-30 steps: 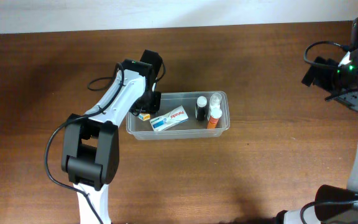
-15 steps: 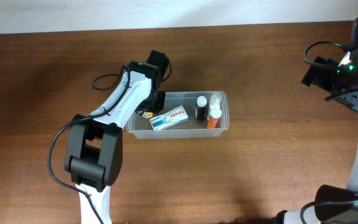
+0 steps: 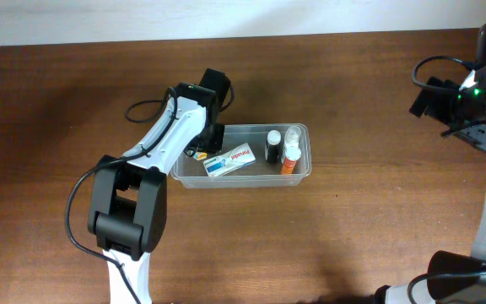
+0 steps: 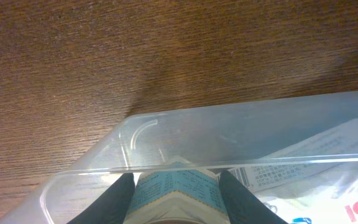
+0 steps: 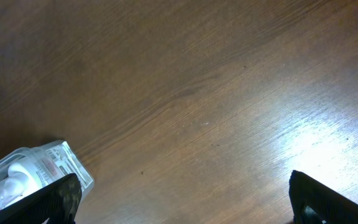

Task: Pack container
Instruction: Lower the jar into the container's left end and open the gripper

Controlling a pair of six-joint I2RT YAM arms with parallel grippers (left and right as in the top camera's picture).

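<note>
Dark brown wood-grain table [image 3: 353,236] fills the overhead view, with a strip of pale wall [image 3: 226,17] along the top edge. Just left of centre sits the clear, translucent plastic rectangular container [image 3: 251,181] with rounded corners. It stands open side up, its long axis running left to right across the frame.

Inside it a flat white and teal carton [image 3: 229,160] lies at a slant. A black bottle [image 3: 272,148], a clear bottle with a white cap [image 3: 293,135] and an orange bottle [image 3: 289,159] are grouped at the right end.

At the container's left end the left gripper [image 4: 176,179] has its dark fingers [image 4: 120,199] pressed narrowly on a small pale blue-labelled item [image 4: 176,194], seen through the container's wall.

Far off in the upper right of the overhead frame, the right gripper [image 5: 184,180] hangs over bare wood with its jaws spread wide. The container's right end, with bottles inside, shows at the lower left of its wrist view.
</note>
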